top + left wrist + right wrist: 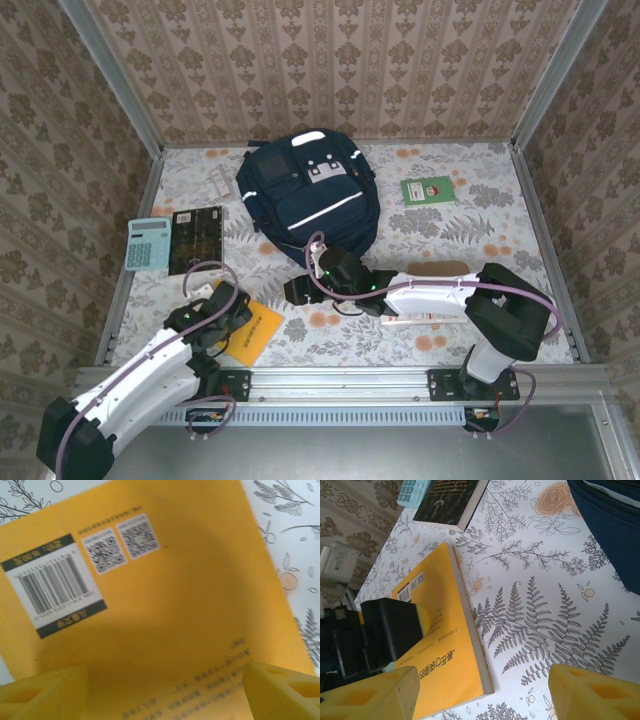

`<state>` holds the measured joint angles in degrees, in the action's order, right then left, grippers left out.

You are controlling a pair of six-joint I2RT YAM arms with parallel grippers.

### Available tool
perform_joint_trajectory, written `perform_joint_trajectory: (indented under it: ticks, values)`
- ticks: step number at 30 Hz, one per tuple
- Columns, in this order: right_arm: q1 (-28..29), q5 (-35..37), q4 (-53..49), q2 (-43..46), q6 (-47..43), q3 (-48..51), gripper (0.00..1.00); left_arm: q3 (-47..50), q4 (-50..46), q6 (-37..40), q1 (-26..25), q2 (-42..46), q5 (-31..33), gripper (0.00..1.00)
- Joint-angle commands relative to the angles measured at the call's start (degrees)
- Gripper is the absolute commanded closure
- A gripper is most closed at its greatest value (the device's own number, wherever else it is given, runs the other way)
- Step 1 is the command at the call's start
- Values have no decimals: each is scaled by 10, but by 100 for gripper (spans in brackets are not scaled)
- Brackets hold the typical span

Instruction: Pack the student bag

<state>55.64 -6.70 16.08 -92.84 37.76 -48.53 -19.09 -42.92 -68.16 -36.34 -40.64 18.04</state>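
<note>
Navy-blue fabric with a white reflective stripe: this large backpack is the student bag (308, 195). It lies flat at the far middle of the flower-printed bench (490, 235), with its front side up. From above I cannot tell whether its main compartment is open. Nothing is seen going into it, so I judge that the packing is at its beginning, and all the loose things lie outside on the bench.

To the left of the bag is a black paperback book (196, 238), with a light-blue pocket calculator (149, 243) just beside it. To the right, well apart, is a small green booklet (428, 190). Nearer to the arms lies a yellow softcover book (252, 332).

The left gripper (222, 312) hangs over this yellow book with its jaws spread wide and nothing between them. The right gripper (298, 290) is between the bag and the yellow book, also spread and empty. In my judgement the yellow book is the first thing to be picked up.

The left wrist view gives what the top view cannot: a barcode (55, 587) and two QR squares (120, 542) printed on the yellow cover, with the yellow fingertips (45, 692) at both sides. The right wrist view shows the white page edge (470, 625) of that book and a zip line (610, 495) on the near corner of the bag.
</note>
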Motion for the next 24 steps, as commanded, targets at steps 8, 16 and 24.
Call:
perform_joint_trajectory:
  ticks: [8, 16, 24]
  values:
    - [-5, 33, -10, 64, -10, 35, 29, 31, 285, 9, -20, -111, -90, 18]
    - [-8, 28, -26, 44, -10, 29, 29, -47, 250, 65, -43, -159, -76, 15]
    - [-8, 18, -25, -12, -21, 16, 31, -29, 84, -1, -64, -73, -23, 15]
